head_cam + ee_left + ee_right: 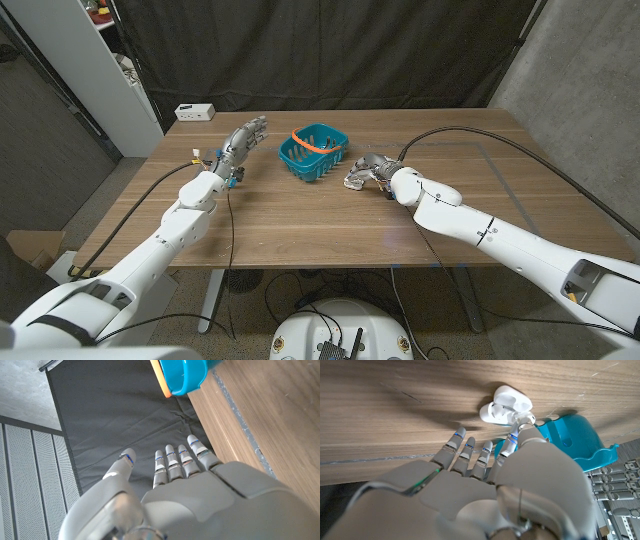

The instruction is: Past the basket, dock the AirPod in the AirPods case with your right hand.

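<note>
The white AirPods case point(501, 404) lies open on the wooden table, just to the right of the teal basket point(313, 152) with its orange handle. My right hand point(368, 172) hovers over the case point(353, 182). In the right wrist view its thumb and a finger pinch a small white AirPod point(522, 420) at the case's open mouth, while the other fingers point(470, 447) stay spread. My left hand point(243, 140) is held above the table to the left of the basket, fingers point(175, 462) straight and apart, holding nothing.
A white power strip point(194, 112) sits at the table's far left corner. The table's far edge point(235, 425) runs close beyond the basket point(185, 375). Bare wood point(330, 225) stretches in front of both hands. A dark curtain hangs behind.
</note>
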Controlling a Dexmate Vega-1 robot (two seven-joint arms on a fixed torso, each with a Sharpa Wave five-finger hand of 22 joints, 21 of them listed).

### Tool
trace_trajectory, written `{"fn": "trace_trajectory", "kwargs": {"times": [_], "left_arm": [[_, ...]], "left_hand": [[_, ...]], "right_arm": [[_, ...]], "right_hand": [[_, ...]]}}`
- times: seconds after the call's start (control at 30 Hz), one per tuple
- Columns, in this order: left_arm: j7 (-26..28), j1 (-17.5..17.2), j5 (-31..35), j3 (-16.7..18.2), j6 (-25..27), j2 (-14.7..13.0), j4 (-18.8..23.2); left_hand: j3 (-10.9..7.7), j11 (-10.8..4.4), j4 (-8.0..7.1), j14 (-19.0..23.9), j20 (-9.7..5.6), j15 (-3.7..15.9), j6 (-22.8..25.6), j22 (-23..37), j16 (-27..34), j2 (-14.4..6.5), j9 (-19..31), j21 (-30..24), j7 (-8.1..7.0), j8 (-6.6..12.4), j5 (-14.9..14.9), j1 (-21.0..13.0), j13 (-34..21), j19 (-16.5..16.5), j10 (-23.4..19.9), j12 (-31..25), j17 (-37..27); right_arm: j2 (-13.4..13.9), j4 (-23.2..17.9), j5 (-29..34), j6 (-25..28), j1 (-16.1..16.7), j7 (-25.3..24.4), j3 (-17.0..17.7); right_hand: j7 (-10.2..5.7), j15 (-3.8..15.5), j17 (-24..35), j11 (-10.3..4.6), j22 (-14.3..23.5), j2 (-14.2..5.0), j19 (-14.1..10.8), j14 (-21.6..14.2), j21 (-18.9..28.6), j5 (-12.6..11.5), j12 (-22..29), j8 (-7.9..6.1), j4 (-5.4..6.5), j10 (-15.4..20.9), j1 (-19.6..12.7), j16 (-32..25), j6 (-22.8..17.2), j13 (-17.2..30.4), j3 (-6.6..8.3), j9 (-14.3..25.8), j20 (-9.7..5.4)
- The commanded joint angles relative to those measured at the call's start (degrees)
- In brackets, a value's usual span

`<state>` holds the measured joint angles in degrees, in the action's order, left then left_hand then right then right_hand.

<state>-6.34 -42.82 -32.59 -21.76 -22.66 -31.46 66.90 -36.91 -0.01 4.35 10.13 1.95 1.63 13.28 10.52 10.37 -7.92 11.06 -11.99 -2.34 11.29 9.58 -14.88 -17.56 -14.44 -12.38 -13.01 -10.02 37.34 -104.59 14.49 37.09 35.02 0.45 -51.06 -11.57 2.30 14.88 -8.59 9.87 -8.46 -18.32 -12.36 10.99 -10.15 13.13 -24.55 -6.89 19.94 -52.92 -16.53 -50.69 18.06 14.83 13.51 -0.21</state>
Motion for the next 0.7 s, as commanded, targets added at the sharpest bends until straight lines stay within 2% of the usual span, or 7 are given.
{"fn": "trace_trajectory", "kwargs": {"times": [0.03, 0.7], "left_arm": [[0.32, 0.33, 0.21, -0.28, 0.66, 0.1, 0.36], [-0.39, 0.53, 0.03, -0.55, 1.33, -0.08, 0.44]], "left_hand": [[0.04, -0.19, 0.35, 0.2, 0.01, -0.04, -0.06, 0.08, 0.14, 0.39, 0.2, -0.03, 0.07, -0.05, 0.38, 0.36, -0.03, -0.04, -0.17, -0.31, -0.06], [0.07, -0.18, 0.39, 0.2, 0.05, -0.05, -0.01, 0.09, 0.15, 0.33, 0.2, -0.05, 0.0, -0.02, 0.38, 0.48, -0.01, -0.06, -0.21, -0.39, -0.06]], "right_arm": [[-0.19, 0.35, -0.3, -0.65, 0.5, -0.8, 0.71], [-1.15, 1.16, -1.38, -0.02, 0.77, -1.76, 1.15]], "right_hand": [[-0.12, 8.38, 0.1, -0.04, 0.1, -0.43, -0.15, -0.46, 0.32, 0.02, 0.02, 0.13, -0.42, 0.25, -0.36, -0.39, -0.41, 0.02, 0.26, 0.14, -0.48], [0.31, 8.11, -0.14, 0.45, 0.09, -0.1, -0.44, -0.7, 0.41, 0.07, 0.04, 0.91, -1.0, 0.41, -0.47, -0.46, -0.58, -0.24, 0.0, -0.16, -0.3]]}}
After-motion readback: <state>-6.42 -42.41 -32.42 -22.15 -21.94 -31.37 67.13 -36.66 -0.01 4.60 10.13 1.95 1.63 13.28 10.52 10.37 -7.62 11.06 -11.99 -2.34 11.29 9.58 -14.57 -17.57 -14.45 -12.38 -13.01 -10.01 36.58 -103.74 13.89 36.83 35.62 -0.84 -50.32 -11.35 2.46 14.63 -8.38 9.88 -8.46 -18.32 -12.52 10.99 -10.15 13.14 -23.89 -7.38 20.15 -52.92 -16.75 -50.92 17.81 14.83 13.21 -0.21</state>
